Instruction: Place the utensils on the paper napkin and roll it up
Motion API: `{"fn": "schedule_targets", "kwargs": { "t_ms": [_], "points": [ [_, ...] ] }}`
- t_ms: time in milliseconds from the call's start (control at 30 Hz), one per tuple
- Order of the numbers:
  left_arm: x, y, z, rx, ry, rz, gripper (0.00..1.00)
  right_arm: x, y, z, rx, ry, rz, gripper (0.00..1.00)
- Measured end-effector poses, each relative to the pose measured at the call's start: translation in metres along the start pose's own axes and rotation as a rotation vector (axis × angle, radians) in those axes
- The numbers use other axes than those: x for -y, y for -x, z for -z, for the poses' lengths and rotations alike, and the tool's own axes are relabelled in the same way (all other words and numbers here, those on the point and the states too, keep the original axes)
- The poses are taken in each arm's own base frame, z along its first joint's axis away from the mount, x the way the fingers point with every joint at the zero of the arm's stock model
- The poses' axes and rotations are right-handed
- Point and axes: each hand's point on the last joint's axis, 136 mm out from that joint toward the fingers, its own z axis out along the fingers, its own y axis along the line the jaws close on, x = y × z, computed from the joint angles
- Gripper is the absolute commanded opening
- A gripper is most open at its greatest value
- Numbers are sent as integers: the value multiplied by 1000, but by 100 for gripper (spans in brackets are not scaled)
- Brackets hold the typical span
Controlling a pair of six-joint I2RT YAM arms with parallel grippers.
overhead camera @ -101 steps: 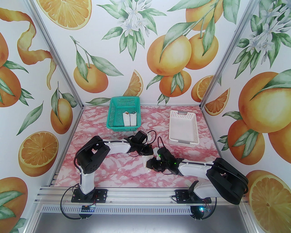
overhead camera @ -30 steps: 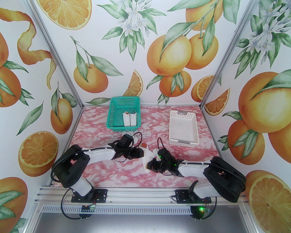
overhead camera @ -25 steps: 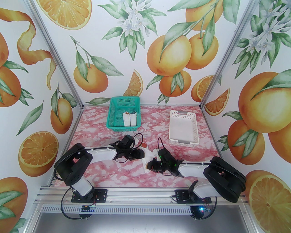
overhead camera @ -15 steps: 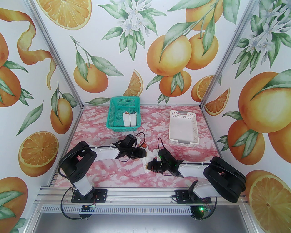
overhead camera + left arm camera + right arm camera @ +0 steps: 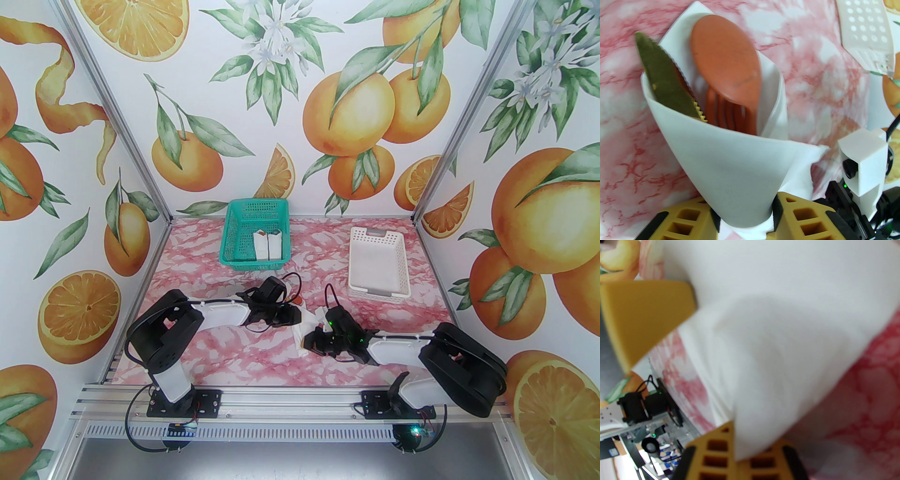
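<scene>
1. Left wrist view: the white paper napkin (image 5: 731,168) is wrapped into a cone, wide at the far end and narrow at the near end.
2. Three utensil heads poke out of the wide mouth. The orange round-bowled spoon (image 5: 726,58) lies over the orange fork (image 5: 721,112), and the olive-brown serrated knife (image 5: 663,77) leans along the left side.
3. The left pincer (image 5: 744,204) is clenched on the cone's narrow end, with paper pinched between its yellow fingers (image 5: 689,220).
4. Right wrist view, blurred: the right pincer (image 5: 752,439) is closed on a fold of the napkin (image 5: 775,333), its fingers nearly together.
5. Top external view: the napkin bundle (image 5: 300,333) sits between the left pincer (image 5: 300,316) and the right pincer (image 5: 307,344), over the middle of the pink marbled counter (image 5: 234,356). Whether it touches the counter cannot be told.
6. At the far left stands a teal perforated plastic basket (image 5: 229,239). It holds two white wrapped bundles (image 5: 268,246), upright side by side in its near right corner.
7. At the far right stands a white perforated plastic basket (image 5: 356,262), well apart from the teal one, its pale floor showing.
</scene>
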Motion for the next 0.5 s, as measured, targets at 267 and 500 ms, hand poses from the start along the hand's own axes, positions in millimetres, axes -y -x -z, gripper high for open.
{"fn": "schedule_targets", "kwargs": {
  "t_ms": [267, 500],
  "points": [
    [-5, 0, -2, 2, 29, 7, 22, 0, 0, 0, 0, 0, 0, 0],
    [8, 3, -12, 11, 11, -21, 8, 1, 0, 0, -2, -3, -2, 0]
  ]
}}
